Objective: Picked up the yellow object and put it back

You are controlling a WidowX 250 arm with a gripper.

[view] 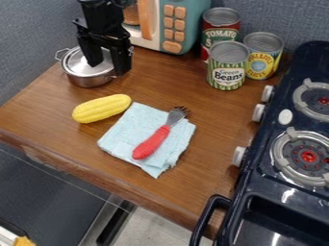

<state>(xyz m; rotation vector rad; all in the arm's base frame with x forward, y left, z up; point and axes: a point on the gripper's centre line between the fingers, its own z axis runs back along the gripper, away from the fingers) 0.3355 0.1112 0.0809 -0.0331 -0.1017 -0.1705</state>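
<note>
Near the top left, the black gripper [107, 68] hangs over the small metal pot, its two fingers apart with nothing between them. Lying on its side on the wooden counter is the yellow corn cob [101, 108], below the pot and clear of the gripper. Its right end comes close to the upper left edge of the light blue cloth [122, 137].
The lidded silver pot [89, 79] is partly hidden behind the gripper. A red-handled fork [153, 142] rests on the cloth. Several cans [226, 72] and a toy microwave [173, 24] stand at the back; a dark stove [283, 173] borders the wooden counter [212, 115] on the right.
</note>
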